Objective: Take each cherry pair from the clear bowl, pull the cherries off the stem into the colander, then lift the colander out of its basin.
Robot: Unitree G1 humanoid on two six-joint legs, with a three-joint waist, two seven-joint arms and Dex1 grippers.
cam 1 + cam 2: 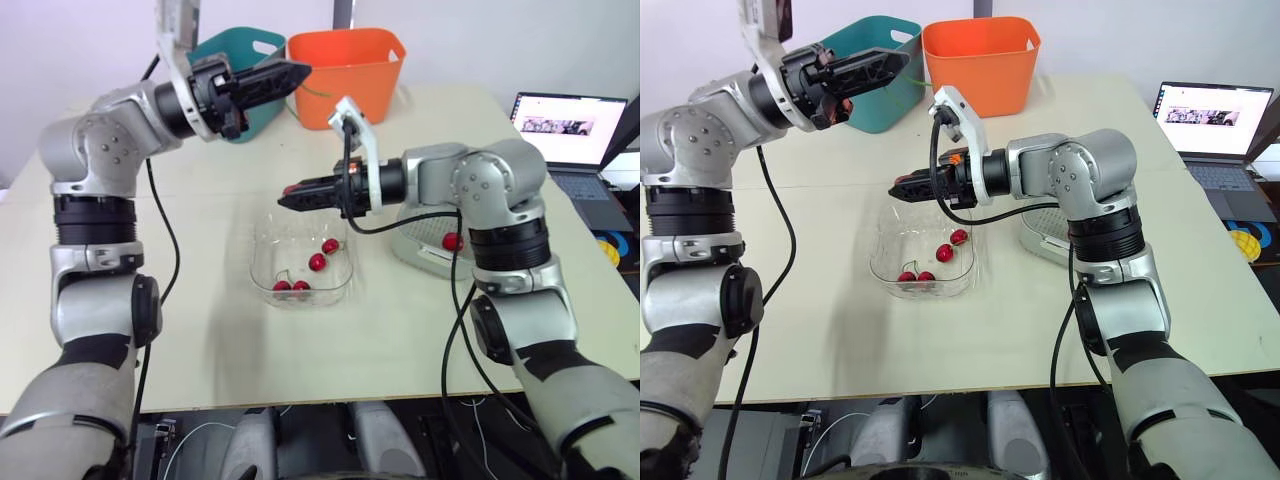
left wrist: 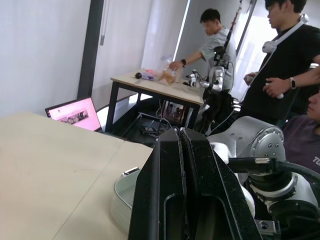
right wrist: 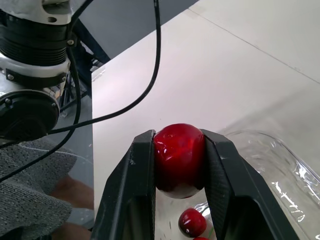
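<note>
Cherry (image 3: 179, 156) btwn right tool (image 1: 288, 196) tips, over clear bowl (image 1: 264, 256)

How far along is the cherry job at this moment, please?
Done: one red cherry lies in the pale grey colander. In hand: the right gripper clamps another cherry above the clear plastic bowl; the left gripper is shut and raised. Left: four cherries in the bowl, then lifting the colander.

A beige table (image 1: 300, 365) stands before a pale wall (image 1: 60, 60), laptop (image 1: 570, 125) at its edge.
</note>
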